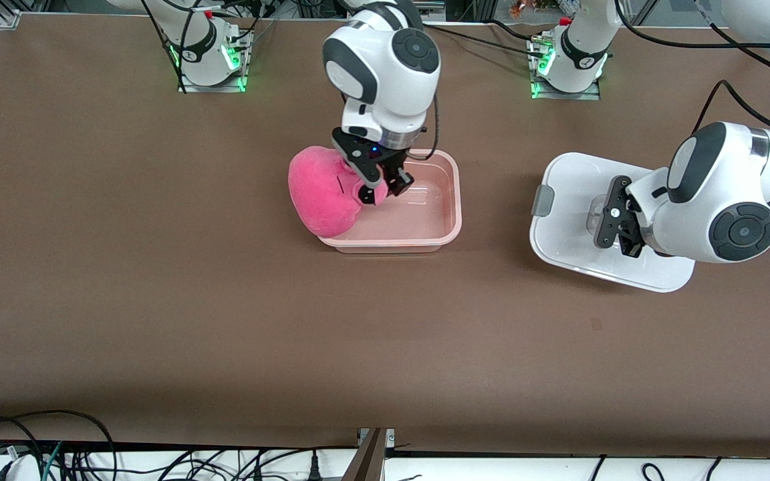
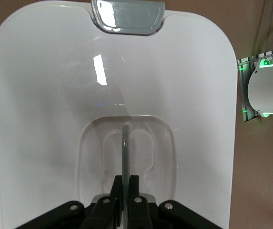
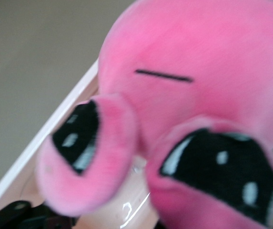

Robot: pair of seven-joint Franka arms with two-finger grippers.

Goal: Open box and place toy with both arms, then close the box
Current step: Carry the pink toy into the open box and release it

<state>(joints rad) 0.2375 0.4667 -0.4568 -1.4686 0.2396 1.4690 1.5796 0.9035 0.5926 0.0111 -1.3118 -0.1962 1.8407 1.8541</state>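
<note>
The pink tub of the box (image 1: 440, 230) stands open mid-table. The hot-pink toy (image 1: 321, 190) leans tilted over the tub's end toward the right arm's end, partly inside. My right gripper (image 1: 385, 182) is over that end of the tub, fingers apart, with a bulging eye of the toy at them. In the right wrist view the toy (image 3: 198, 57) fills the frame above the tub's rim (image 3: 55, 124). The white lid (image 1: 572, 194) lies toward the left arm's end. My left gripper (image 1: 611, 227) is shut on its clear handle (image 2: 125, 152), also seen in the left wrist view (image 2: 127, 183).
The lid (image 2: 41, 119) has a grey clip (image 1: 543, 200) on the end facing the tub. The arm bases (image 1: 211, 50) (image 1: 572, 57) stand at the table's edge farthest from the front camera. Cables (image 1: 57, 454) hang along the nearest edge.
</note>
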